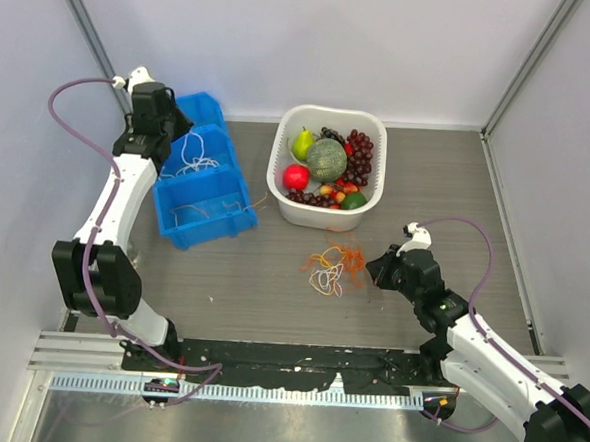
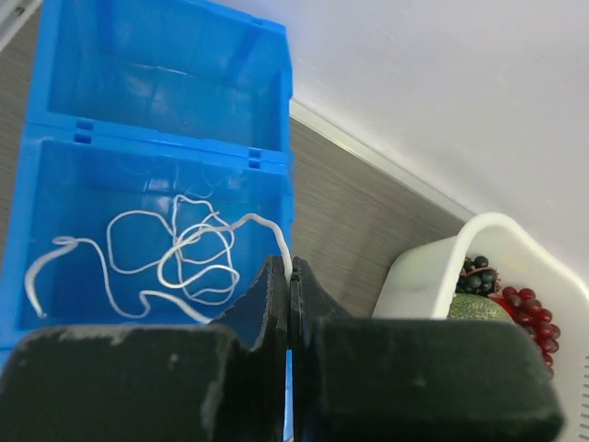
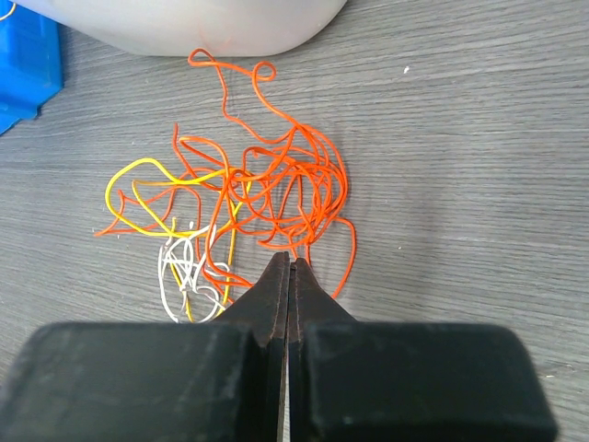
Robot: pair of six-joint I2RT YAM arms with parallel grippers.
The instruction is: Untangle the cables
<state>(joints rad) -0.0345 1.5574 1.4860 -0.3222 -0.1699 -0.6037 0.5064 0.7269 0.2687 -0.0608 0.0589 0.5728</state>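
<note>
As both arms stand now: left up at the blue bins [image 1: 209, 234], right down at the tangle [image 1: 332, 268] (the work is split by side).
Left gripper [image 2: 290, 276]: fingers pressed together, with one end of the white cable [image 2: 184, 253] running into the seam between them. I judge it pinched, since that end arcs up off the bin floor to the tips.
White cable, location: loose loops on the floor of the middle bin, alone in that compartment. This is probably the drop spot for a freed cord, well apart from the knot.
Nearest bin: another thin pale cord lies inside (colour too faint to call).
Right gripper [image 3: 290, 267]: fingers closed flat against each other, tips at the near edge of the tangle. Orange strands run right up to them, but I cannot tell whether one is nipped.
Tangle, location: on the table [image 1: 270, 300], just in front of the white basket [image 1: 277, 180] of fruit.
Tangle, make-up: the orange-red cable [image 3: 313, 175] is the bulk, the yellow cable [image 3: 138, 175] threads through its left side, and a small white loop [image 3: 179, 272] sits at the near left.
Progress (judgement): part done, as one cord is binned and three colours remain interlaced.
Next move needs: a single orange strand drawn outward slowly.
Risk: the whole knot drags along instead of loosening.
</note>
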